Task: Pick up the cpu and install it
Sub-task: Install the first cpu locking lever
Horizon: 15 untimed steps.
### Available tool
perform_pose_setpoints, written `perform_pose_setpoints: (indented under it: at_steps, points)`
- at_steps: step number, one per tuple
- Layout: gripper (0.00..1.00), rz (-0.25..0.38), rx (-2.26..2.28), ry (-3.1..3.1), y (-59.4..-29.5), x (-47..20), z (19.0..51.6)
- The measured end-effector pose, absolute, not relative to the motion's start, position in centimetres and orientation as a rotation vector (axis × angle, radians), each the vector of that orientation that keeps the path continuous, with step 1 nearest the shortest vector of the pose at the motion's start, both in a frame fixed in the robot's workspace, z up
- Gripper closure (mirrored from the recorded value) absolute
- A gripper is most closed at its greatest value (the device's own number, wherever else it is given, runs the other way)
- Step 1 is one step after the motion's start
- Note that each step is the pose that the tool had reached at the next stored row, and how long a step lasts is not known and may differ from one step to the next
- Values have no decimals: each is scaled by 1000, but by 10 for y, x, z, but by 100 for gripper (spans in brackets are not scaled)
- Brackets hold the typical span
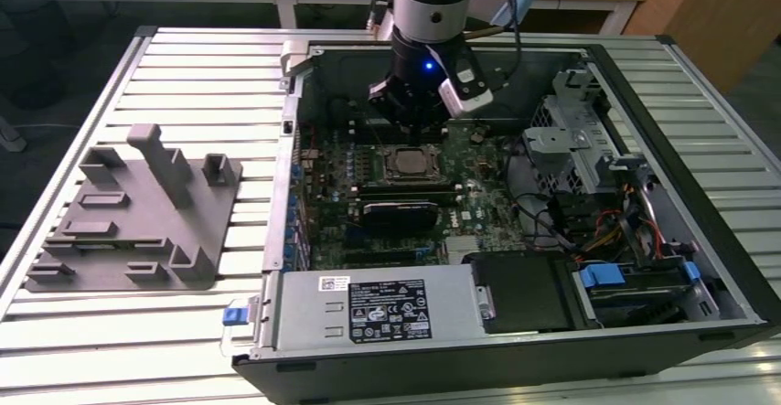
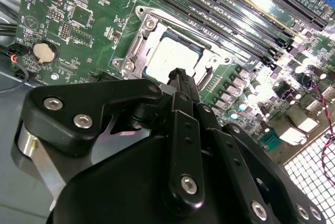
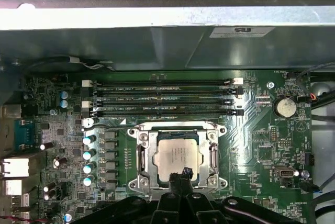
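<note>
From my remote station, the exterior view shows the arm reaching down into an open computer case (image 1: 488, 368) lying on a slatted metal surface (image 1: 183, 67), the claw (image 1: 422, 123) poised just above the motherboard (image 1: 482, 163), and the cpu (image 1: 405, 161) already seated in its socket just beside the claw's tip; a grey tray (image 1: 123, 231) sits well apart at the exterior view's left. In the second wrist view, the claw (image 2: 178, 75) has its fingers pinched together on nothing, the tip at the near edge of the cpu (image 2: 167, 56), inside the metal socket frame (image 2: 137, 46). In the first wrist view, the cpu (image 3: 175, 156) lies flat and square in the frame, near the memory slots (image 3: 162, 98), with the closed, empty claw (image 3: 184, 174) at its edge.
</note>
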State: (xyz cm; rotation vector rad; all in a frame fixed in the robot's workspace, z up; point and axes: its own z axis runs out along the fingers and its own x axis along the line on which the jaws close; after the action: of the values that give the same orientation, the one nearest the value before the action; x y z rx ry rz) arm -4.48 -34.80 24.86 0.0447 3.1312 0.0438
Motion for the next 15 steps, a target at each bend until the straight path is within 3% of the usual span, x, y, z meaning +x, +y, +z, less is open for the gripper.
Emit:
perform_pose_setpoints:
  at_steps: [15]
  points:
    - [89,44,45,3131,-348,-53,249]
